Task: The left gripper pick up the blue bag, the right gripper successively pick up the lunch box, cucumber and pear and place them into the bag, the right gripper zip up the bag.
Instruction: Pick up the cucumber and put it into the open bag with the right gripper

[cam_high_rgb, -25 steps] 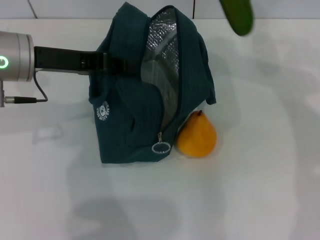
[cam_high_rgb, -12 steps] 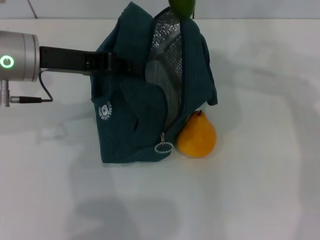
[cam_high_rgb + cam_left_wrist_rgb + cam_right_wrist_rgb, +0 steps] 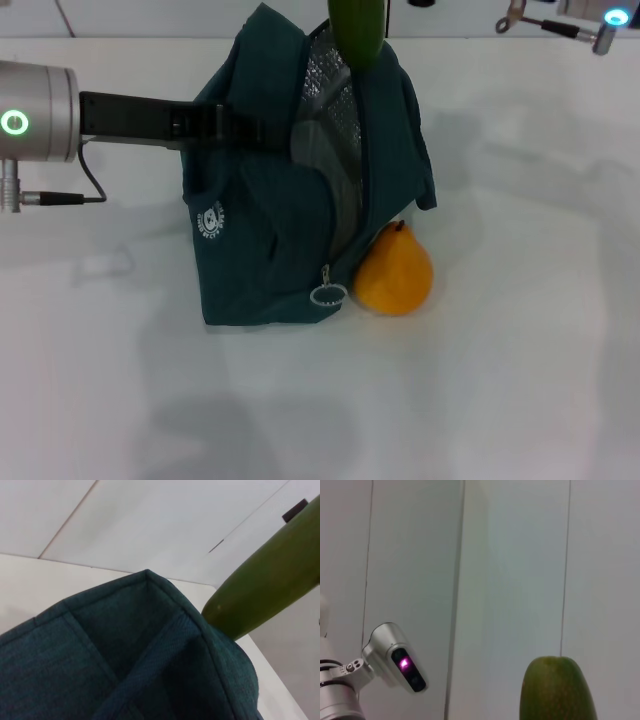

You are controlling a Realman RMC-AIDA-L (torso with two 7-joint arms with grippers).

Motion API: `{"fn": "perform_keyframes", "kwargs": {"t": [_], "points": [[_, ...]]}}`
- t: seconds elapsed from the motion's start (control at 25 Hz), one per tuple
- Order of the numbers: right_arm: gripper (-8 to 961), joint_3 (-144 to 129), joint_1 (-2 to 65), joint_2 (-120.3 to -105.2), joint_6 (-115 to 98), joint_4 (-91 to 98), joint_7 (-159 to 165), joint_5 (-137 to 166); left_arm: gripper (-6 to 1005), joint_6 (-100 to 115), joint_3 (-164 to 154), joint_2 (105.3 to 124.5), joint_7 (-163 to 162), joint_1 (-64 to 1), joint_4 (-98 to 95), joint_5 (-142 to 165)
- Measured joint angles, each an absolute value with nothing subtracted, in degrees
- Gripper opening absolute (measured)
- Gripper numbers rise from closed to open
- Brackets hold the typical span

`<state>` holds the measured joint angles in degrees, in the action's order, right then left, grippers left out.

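The blue bag (image 3: 270, 220) stands on the white table with its silver-lined mouth (image 3: 335, 110) open. My left gripper (image 3: 262, 131) is shut on the bag's upper left edge and holds it up. The green cucumber (image 3: 358, 30) hangs point down over the top of the bag's mouth, held from above by my right gripper, whose fingers are out of frame. The cucumber also shows in the left wrist view (image 3: 265, 590), beside the bag's corner (image 3: 145, 645), and in the right wrist view (image 3: 557, 690). The yellow-orange pear (image 3: 395, 272) lies against the bag's right front. The lunch box is not visible.
The zipper's ring pull (image 3: 323, 295) hangs at the bag's lower front. Part of my right arm (image 3: 606, 16) shows at the top right. The white table (image 3: 520, 330) spreads around the bag. The wall lies behind.
The cucumber has moved left from the top right to over the bag's mouth and has come down a little. The left gripper and bag have barely shifted.
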<state>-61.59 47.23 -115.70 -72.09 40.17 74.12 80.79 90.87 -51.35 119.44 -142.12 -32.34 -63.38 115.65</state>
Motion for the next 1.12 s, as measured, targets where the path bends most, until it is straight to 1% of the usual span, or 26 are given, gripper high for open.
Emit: {"fn": "perform_keyframes", "kwargs": {"t": [0.48, 0.8, 1.12], "points": [[738, -62.38, 51.07, -115.93, -72.11, 31.81, 67.01, 74.97, 43, 90.81, -51.32, 119.44, -141.51, -32.54, -62.33, 115.02], [753, -63.28, 51.36, -115.93, -70.68, 26.0, 65.03, 74.91, 43, 90.13, -51.28, 119.44, -140.81, -32.61, -61.33, 114.79], [768, -64.11, 50.57, -116.06, -69.71, 25.34, 61.86, 74.91, 43, 89.75, -51.33, 119.37, -140.8, -32.35, -61.33, 114.11]]}}
